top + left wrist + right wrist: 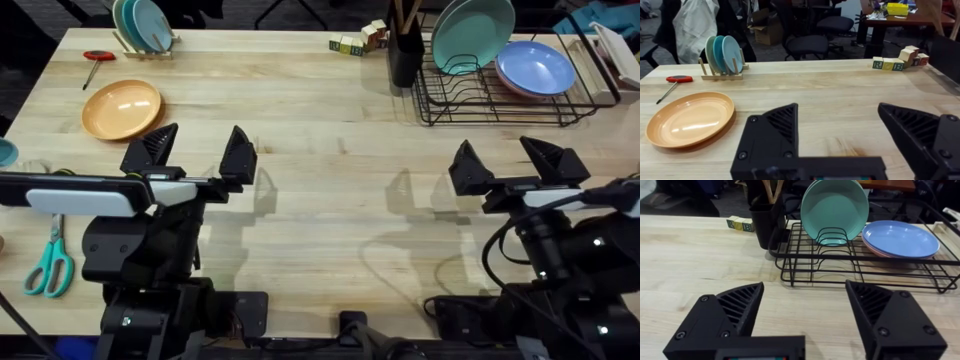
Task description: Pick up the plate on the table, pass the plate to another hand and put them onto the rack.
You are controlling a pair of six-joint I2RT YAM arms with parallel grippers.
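On the pale plank tabletop (330,190), overhead: glossy orange round plate (121,108) at 10 o'clock, untouched; black wire rack (500,100) at 2. Left wrist: left gripper (840,130) fingers apart, empty. Right wrist: right gripper (805,310) likewise. Nothing done yet.

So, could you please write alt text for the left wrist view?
An orange plate lies flat on the wooden table, ahead of the open left end effector. Behind it are a red-handled tool, teal plates in a wooden holder and letter blocks.
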